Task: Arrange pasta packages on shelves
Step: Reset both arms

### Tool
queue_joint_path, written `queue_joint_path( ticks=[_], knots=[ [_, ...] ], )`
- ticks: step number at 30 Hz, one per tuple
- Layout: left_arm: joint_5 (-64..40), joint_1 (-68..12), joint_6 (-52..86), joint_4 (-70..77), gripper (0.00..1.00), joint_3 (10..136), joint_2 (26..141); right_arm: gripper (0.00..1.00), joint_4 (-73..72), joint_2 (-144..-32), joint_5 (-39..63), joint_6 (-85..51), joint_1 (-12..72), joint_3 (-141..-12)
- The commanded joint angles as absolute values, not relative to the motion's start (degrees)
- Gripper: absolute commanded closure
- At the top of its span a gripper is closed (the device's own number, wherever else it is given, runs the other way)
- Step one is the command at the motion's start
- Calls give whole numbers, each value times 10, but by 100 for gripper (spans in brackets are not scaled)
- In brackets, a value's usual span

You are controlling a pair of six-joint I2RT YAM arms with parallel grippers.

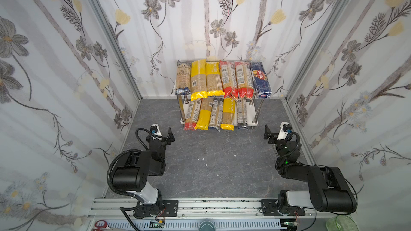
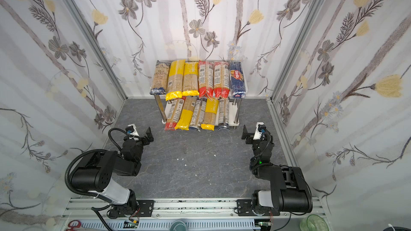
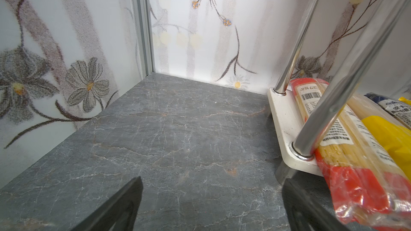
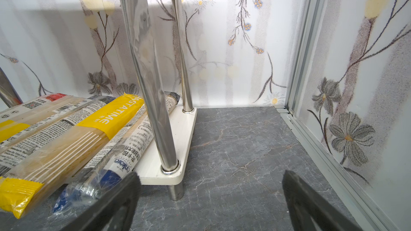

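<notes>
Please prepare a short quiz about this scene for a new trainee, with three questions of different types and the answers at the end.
1. True or false: the Barilla pack lies on the upper tier of the shelves.
2. Choose: the left gripper and the right gripper are A) both open and empty, B) both shut on pasta, C) one open, one shut.
3. Fill in: on the lower tier, the outermost pack on the left gripper's side has ____ ends.
Key: 1 true; 2 A; 3 red.
</notes>
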State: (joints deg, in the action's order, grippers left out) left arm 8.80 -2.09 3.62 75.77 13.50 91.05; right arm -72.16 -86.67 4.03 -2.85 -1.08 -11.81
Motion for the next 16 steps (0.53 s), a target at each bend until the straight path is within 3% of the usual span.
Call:
queue_joint_path(
  ticks=[1, 16],
  knots=[
    [84, -21, 34, 768, 0, 138, 909, 0, -743, -867, 34, -18, -10, -121],
    [84, -20, 34, 767, 0, 137, 910, 0, -741, -866, 24, -12, -2, -121]
  ],
)
